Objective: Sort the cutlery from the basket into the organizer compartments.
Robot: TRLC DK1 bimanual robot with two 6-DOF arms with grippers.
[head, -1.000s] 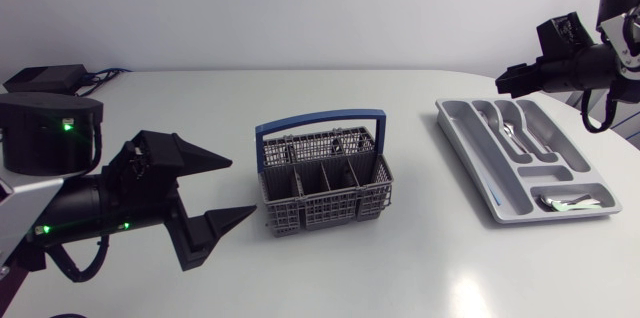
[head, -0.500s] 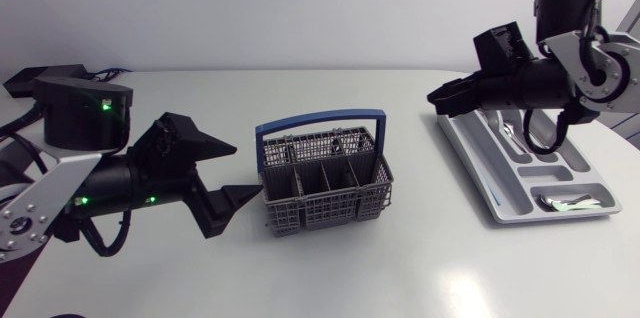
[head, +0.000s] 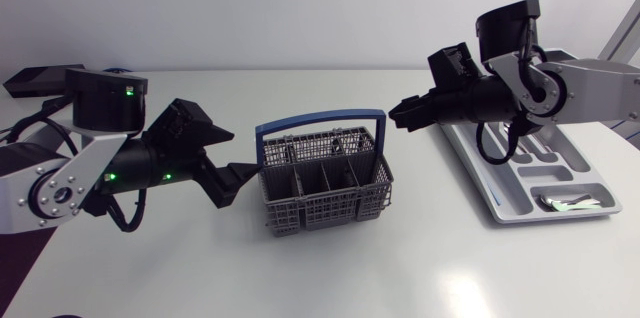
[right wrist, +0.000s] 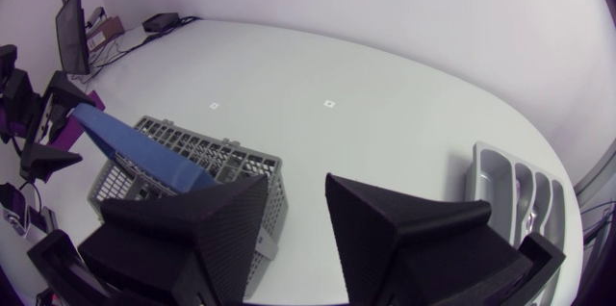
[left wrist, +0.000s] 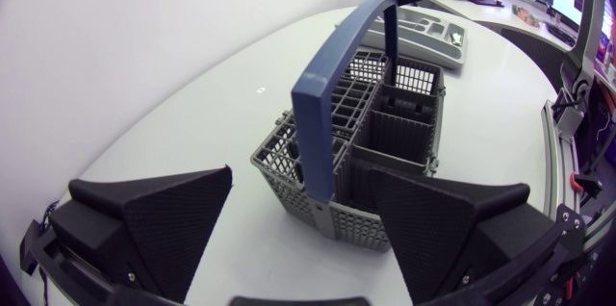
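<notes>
The sorting looks partly done. The organizer lies at the right of the table, and a shiny piece of cutlery already lies in its near crosswise compartment. The basket stands mid-table; what is left in its cells cannot be made out. The left gripper is wide open and empty, just beside the basket's left end. The right gripper hangs near the basket's right side, slightly parted and holding nothing. Judging from this, another pick is next.
</notes>
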